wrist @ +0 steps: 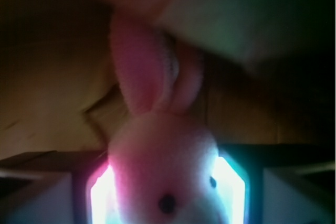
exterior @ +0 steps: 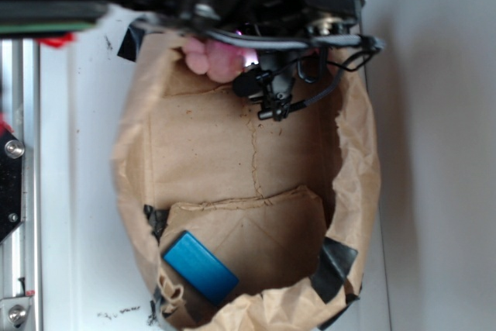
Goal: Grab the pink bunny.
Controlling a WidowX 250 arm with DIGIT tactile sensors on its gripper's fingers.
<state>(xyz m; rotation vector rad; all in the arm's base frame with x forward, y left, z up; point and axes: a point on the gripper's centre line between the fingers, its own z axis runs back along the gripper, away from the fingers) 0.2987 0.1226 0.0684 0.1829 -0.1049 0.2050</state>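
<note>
One soft, light bunny (wrist: 163, 177) sits at the far end of the paper bag (exterior: 356, 184), its head pinched between the fingers of the gripper (wrist: 167, 192). Plush squashes easily, so holding the head or body seems safest.

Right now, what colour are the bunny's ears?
Darker pink than its pale head; the pink bunny shows best in the wrist view.

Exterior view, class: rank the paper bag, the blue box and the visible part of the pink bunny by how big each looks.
1. Paper bag, by far the largest.
2. Blue box.
3. Pink bunny, but the arm and pincer hide much of it, so its place below the box is unsure.
</note>
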